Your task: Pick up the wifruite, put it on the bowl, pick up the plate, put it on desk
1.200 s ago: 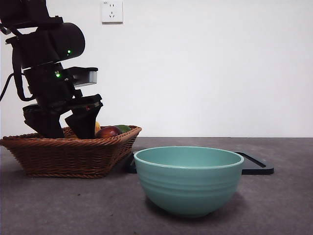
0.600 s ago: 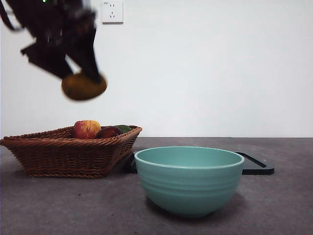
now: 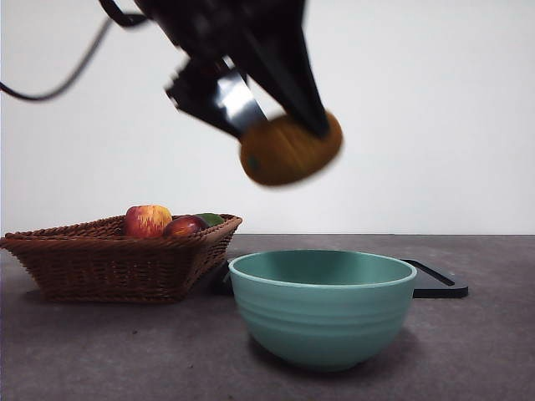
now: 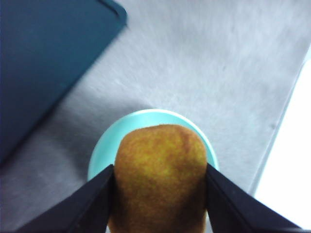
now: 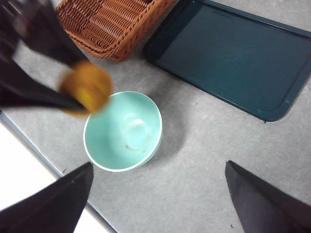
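Note:
My left gripper is shut on the wifruite, an ochre-brown oval fruit, and holds it in the air just above the mint-green bowl. In the left wrist view the wifruite fills the gap between the jaws, with the bowl's rim showing beneath it. The right wrist view looks down on the wifruite, blurred over the left edge of the bowl. My right gripper hangs open high above the desk. The plate, a dark flat rectangular tray, lies behind the bowl.
A brown wicker basket stands left of the bowl with a red-yellow apple and a dark red fruit in it. The basket lies beside the plate's corner. The desk's front edge runs close to the bowl.
My left gripper has lifted the wifruite out of the basket and carried it to the right, from above the basket to above the bowl. Bowl, basket and plate have not moved.

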Robot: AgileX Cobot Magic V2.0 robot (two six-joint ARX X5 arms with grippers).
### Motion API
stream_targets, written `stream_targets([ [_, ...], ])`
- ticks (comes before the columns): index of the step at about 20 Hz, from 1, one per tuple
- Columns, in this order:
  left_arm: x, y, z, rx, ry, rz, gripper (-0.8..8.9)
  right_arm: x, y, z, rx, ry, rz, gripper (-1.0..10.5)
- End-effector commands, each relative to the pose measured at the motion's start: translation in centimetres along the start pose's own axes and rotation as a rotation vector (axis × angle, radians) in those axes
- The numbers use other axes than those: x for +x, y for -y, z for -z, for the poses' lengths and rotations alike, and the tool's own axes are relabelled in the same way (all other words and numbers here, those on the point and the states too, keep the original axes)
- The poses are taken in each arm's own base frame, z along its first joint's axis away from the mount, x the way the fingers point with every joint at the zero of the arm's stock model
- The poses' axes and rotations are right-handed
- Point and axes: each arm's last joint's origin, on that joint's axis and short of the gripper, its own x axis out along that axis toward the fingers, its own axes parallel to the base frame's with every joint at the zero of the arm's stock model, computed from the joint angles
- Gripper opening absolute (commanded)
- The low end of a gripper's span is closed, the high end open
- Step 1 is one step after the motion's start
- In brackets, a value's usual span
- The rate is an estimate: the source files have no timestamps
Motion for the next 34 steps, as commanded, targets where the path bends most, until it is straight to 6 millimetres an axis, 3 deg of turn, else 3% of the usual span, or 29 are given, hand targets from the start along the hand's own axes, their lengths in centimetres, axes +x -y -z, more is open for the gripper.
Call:
stream_targets([
  [1, 2.5, 0.4, -0.3, 0.016, -0.033, -0.009, 2.14, -0.2, -0.2, -0.5, -0.004, 0.015, -0.005, 4.3],
  [6, 6.6, 0.5, 0.5, 0.031, -0.114, -0.033, 2.14, -0.2, -0.2, -0.5, -0.003, 0.015, -0.005, 4.3],
  [10, 8.4, 0.6, 1.2, 0.035, -0.161, -0.034, 2.18, -0.2, -0.2, -0.5, -0.003, 0.015, -0.005, 4.3],
  [13, 8.8, 0.5, 1.3, 0.038, -0.173, -0.033, 2.22, -0.2, -0.2, -0.5, -0.003, 0.015, -0.005, 4.3],
  [17, 9.0, 0.5, 1.4, 0.037, -0.182, -0.033, 3.44, -0.2, -0.2, -0.5, -0.003, 0.015, -0.005, 4.3],
  [22, 9.0, 0.5, 1.4, 0.030, -0.180, -0.033, 3.44, -0.2, -0.2, -0.5, -0.003, 0.015, -0.005, 4.3],
  [25, 8.1, 0.7, 0.9, 0.030, -0.149, -0.034, 3.44, -0.2, -0.2, -0.5, -0.003, 0.015, -0.005, 4.3],
  [28, 5.9, 1.0, -0.3, 0.014, -0.072, -0.036, 3.44, -0.2, -0.2, -0.5, -0.004, 0.015, -0.005, 4.3],
  [34, -1.2, 0.2, -1.7, -0.056, 0.122, -0.080, 3.44, -0.2, -0.2, -0.5, -0.004, 0.015, -0.005, 4.3],
])
